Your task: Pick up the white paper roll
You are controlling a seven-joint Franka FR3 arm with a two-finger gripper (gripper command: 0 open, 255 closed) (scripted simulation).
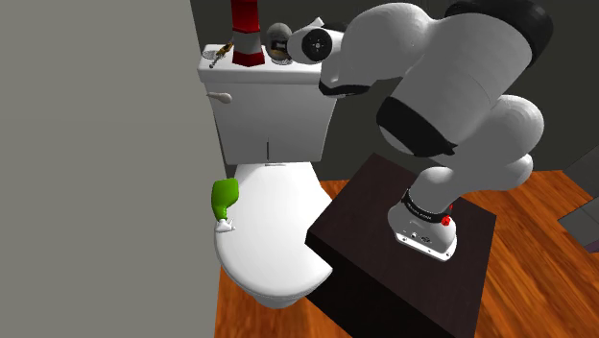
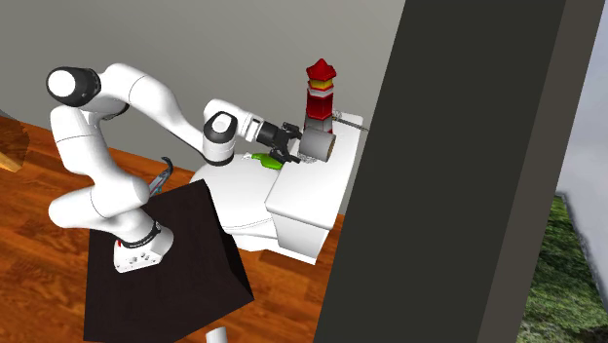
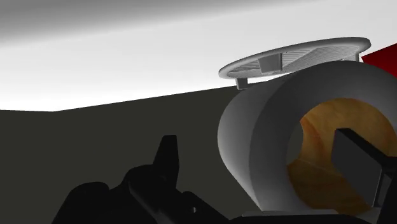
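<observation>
The paper roll [image 3: 264, 143] is pale grey-white with a brown core and lies on its side, the core facing my hand. My gripper [image 3: 261, 159] is open. One fingertip [image 3: 168, 156] stands clear of the roll's outer side, and the other fingertip [image 3: 356, 156] is in front of the core opening. In the second exterior view the gripper [image 2: 291, 149] reaches level over the toilet tank and meets the roll [image 2: 318, 146] on the lid. The shoulder view has the roll [image 1: 278, 38] on the tank lid, beside my wrist.
A red-and-white lighthouse figure [image 2: 320, 93] stands right behind the roll, with a round ribbed disc [image 3: 292, 57] near it. A small brush-like item [image 1: 223, 48] lies at the tank lid's end. A green object [image 1: 226, 197] sits on the toilet lid [image 1: 278, 240]. A grey wall [image 1: 96, 144] flanks the toilet.
</observation>
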